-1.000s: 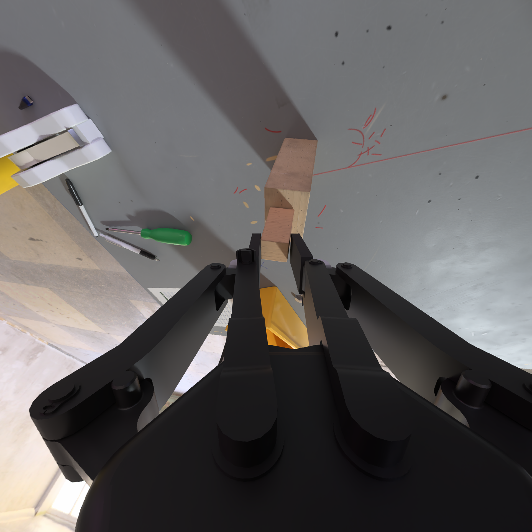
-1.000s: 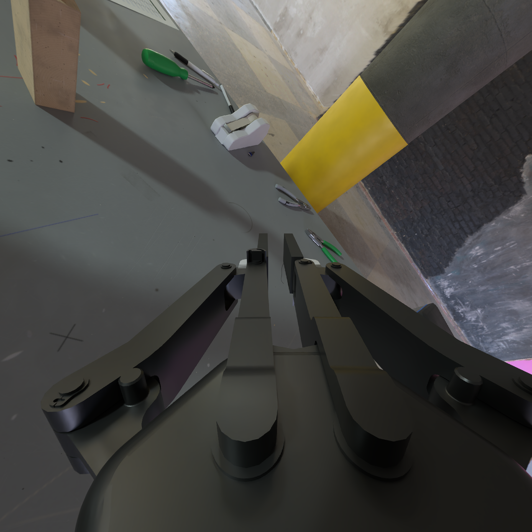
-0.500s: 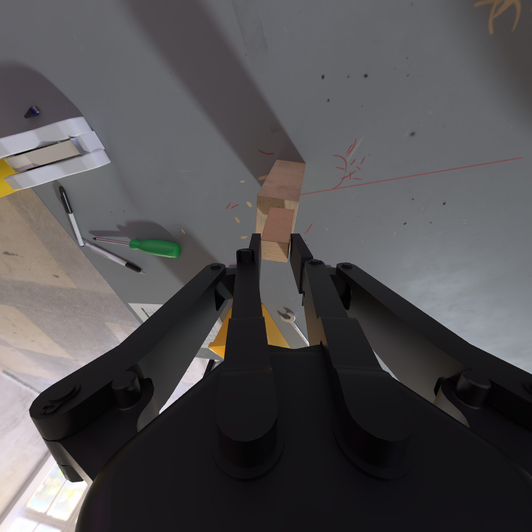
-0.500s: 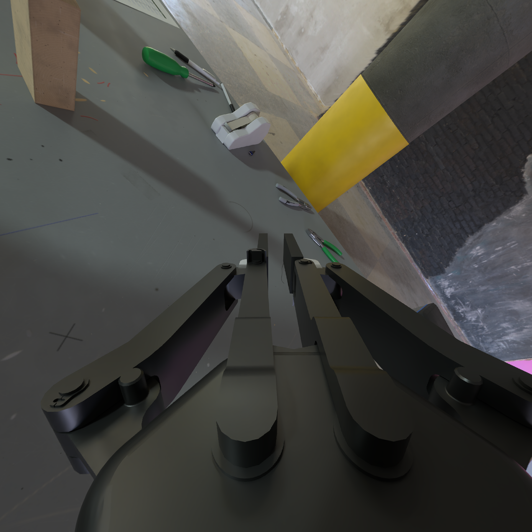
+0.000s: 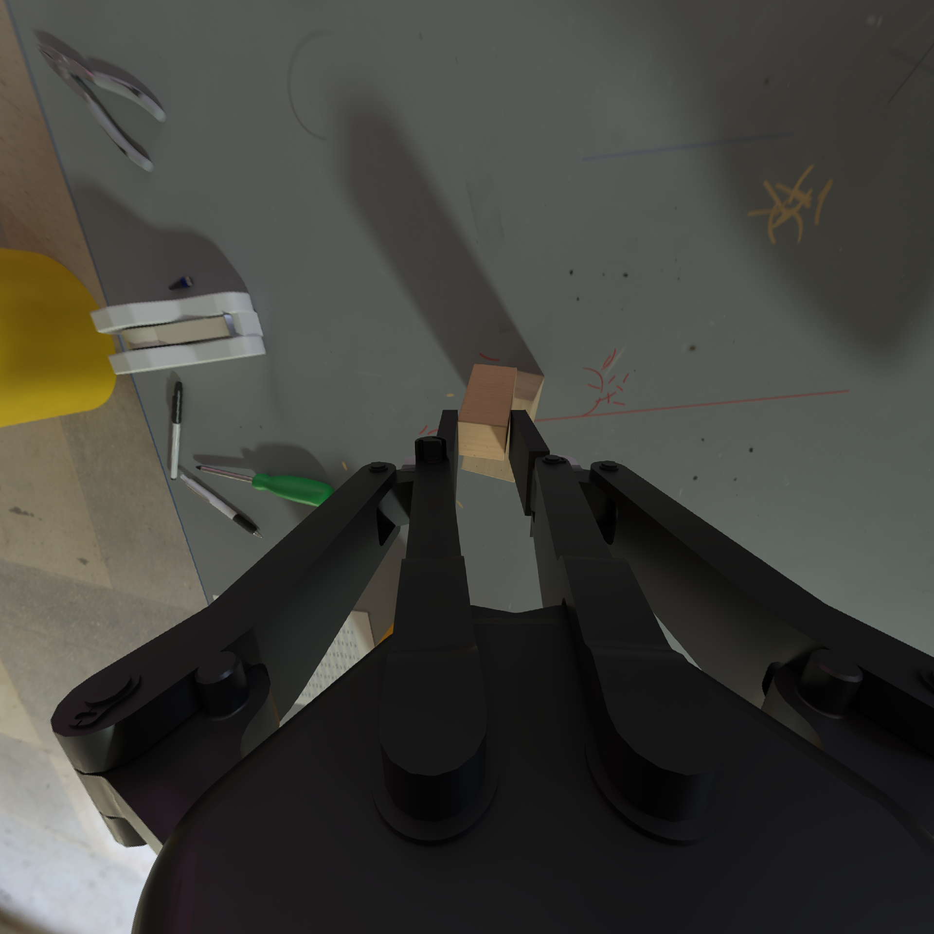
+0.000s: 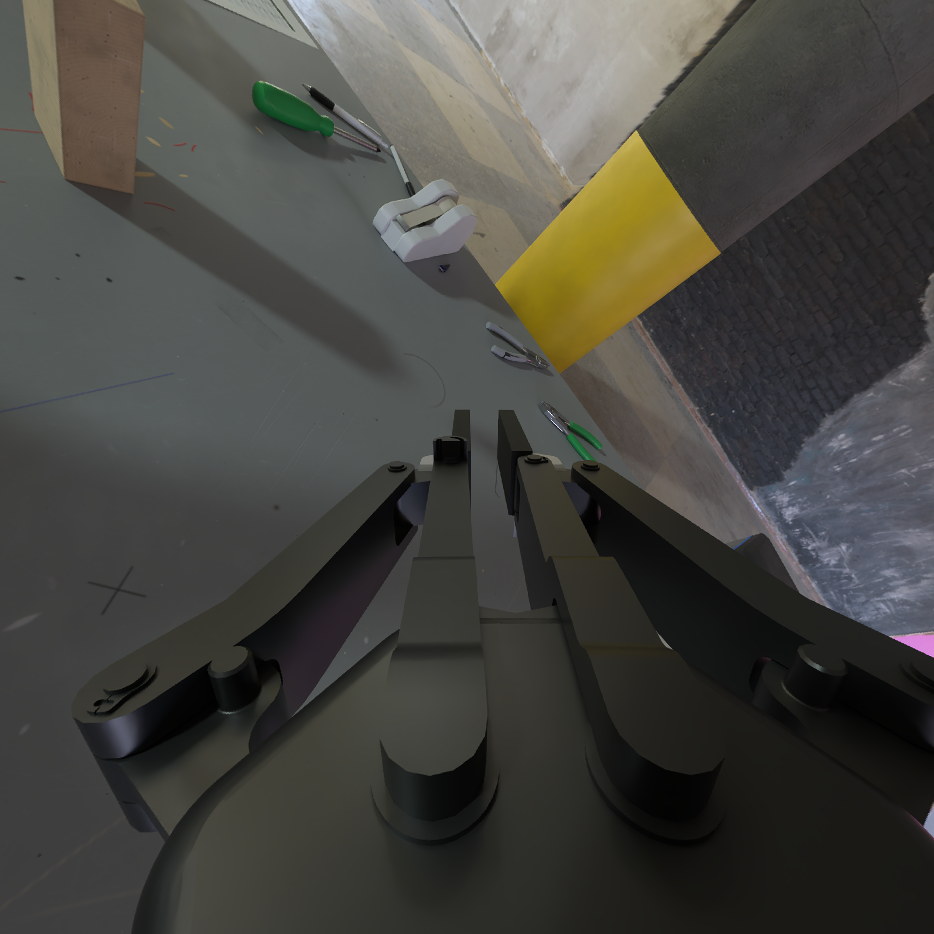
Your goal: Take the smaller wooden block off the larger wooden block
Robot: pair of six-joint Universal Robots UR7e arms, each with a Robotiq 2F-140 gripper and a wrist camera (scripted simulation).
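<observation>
Between the left fingers (image 5: 523, 434): smaller wooden block (image 5: 485, 412), clamped.

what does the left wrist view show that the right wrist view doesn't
Only the left wrist view shows the smaller wooden block gripped in the left end effector, and an orange scribble on the table.

Only the right wrist view shows the right end effector, which holds nothing, plus green-handled pliers.

Both show the larger wooden block, green screwdriver, white tape dispenser, silver pliers and pens.
</observation>
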